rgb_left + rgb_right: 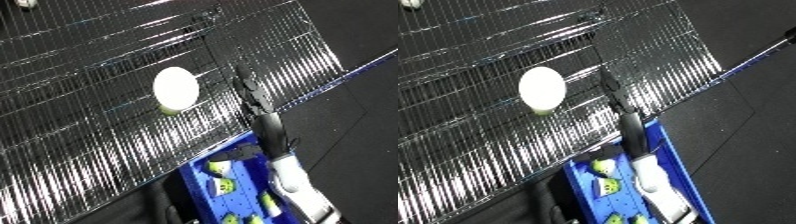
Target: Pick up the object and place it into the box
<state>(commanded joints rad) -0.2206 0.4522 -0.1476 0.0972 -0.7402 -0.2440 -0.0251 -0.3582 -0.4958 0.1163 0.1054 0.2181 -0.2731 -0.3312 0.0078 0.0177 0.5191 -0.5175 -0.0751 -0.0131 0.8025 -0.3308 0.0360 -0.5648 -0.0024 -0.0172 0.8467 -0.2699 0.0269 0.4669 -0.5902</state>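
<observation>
wire mesh shelf with white disc, right hand beside it, fingers straight together

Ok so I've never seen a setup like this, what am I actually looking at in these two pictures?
Both pictures come from one stereo camera on a humanoid robot's head, looking down: left eye and right eye, same moment. The shiny grid is a wire mesh shelf. On it lies a white round disc-shaped object. The white and silver forearm ends in the robot's black right hand, reaching toward the disc but not touching it; it holds nothing. Below is a blue plastic bin containing small yellow-green items. Only the left hand's fingertips are visible, at the bottom edge.
</observation>
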